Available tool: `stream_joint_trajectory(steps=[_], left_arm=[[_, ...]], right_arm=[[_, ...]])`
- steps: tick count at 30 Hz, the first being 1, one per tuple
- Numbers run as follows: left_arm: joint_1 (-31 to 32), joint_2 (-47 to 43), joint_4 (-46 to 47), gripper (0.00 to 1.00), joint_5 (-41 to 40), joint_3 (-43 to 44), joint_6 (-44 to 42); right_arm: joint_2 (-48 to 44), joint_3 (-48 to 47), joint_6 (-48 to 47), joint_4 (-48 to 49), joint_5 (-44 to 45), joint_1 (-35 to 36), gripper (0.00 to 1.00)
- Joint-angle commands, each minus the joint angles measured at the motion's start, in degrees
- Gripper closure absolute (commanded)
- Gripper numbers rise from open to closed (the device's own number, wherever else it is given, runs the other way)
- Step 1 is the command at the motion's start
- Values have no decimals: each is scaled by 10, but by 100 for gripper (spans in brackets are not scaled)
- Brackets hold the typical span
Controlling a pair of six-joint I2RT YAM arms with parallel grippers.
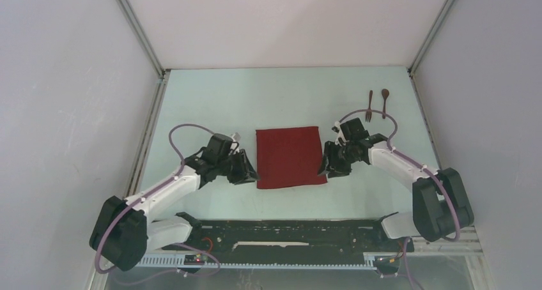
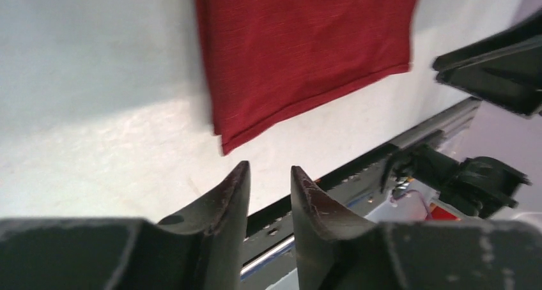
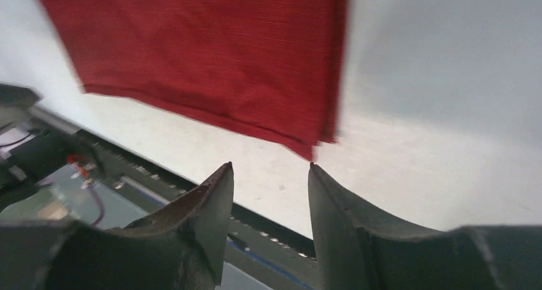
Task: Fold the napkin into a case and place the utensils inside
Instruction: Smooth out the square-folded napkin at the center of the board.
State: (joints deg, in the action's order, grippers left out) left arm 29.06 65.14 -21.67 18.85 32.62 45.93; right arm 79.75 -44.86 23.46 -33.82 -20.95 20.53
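Your left gripper [image 1: 247, 170] is sitting with its fingers [image 2: 231, 197] only narrowly parted and is holding nothing. It is pointing toward the near left corner of the napkin [image 1: 291, 156]. In the left wrist view it is sitting just beside that corner and apart from it.

Your right gripper [image 1: 325, 168] is sitting with its fingers [image 3: 214, 204] parted somewhat wider and is likewise gripping nothing. It is facing the near right corner of the napkin. In the right wrist view it is sitting close to the cloth without touching it.

You cannot tell whether either set of fingertips is touching the table [image 1: 211, 101].

The napkin is lying flat in the middle of the table, between the two grippers, as a dark red, roughly square shape. At both near corners its edge is showing more than one layer of cloth.

The fork [image 1: 369, 106] and the spoon [image 1: 385, 102] are lying side by side on the bare table near its far right corner. They are lying beyond the right arm and well apart from the napkin. They are too small in the top view for finer detail.

The table is showing a pale surface, and plain light walls [image 1: 64, 79] are enclosing it on the left, right and far sides. A black rail [image 1: 287, 229] is running along the near edge, between the two arm bases.
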Motion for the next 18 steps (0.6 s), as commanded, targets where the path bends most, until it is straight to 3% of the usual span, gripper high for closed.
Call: stream_joint_trajectory(steps=[1,5,8,14,18], left_arm=[[-1,21,92,71,102,25,28],[-2,97,140,81,97,29,36],[-10,146,172,81,71,6,30],[-25,233,251,86,81,-48,25],[-25,143,224,65,87,-27,18]], right_arm=[[7,-25,52,95,-130,15,45],[74,-21,93,204,-221,9,39],[117,15,103,262,-256,-11,33],[138,39,29,219,-177,-53,29],[88,0,13,177,-143,-50,24]])
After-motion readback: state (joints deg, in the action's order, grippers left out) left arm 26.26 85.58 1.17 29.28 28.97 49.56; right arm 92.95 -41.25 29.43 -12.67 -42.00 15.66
